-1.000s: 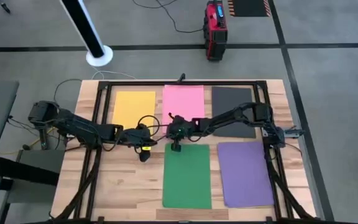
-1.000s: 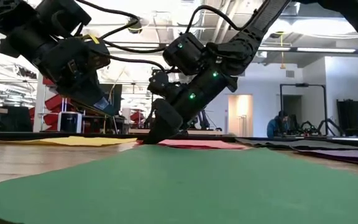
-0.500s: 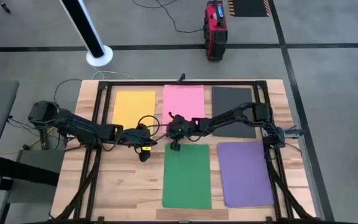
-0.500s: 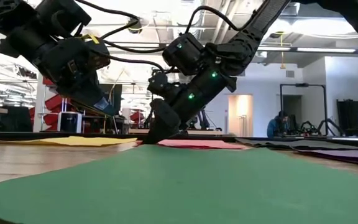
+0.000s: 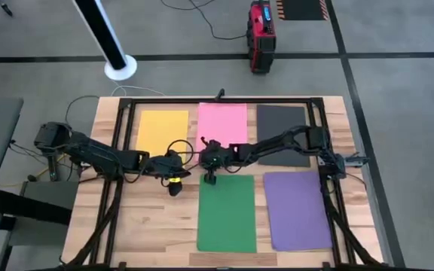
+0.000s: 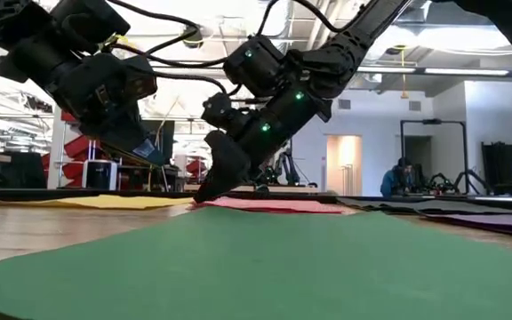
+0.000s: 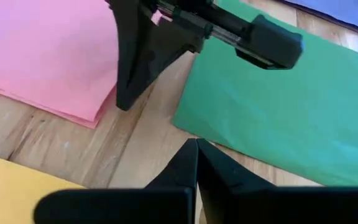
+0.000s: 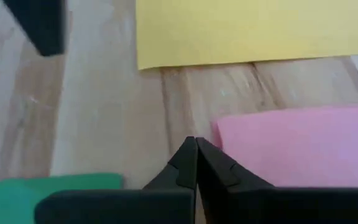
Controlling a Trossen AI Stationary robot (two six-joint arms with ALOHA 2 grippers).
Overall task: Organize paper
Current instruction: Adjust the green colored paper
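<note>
Now the right gripper [image 5: 211,178], fingers pressed together and holding nothing, points its tips at the bare wood by the pink sheet [image 5: 222,123]'s near corner, with the green sheet [image 5: 227,212]'s corner just beside it, likely to nudge an edge. Just to its side hovers the left gripper [image 5: 175,187], likewise closed and empty, with the yellow sheet [image 5: 161,130] beyond it. Purple [image 5: 297,208] and dark grey [image 5: 282,134] sheets lie close together.
</note>
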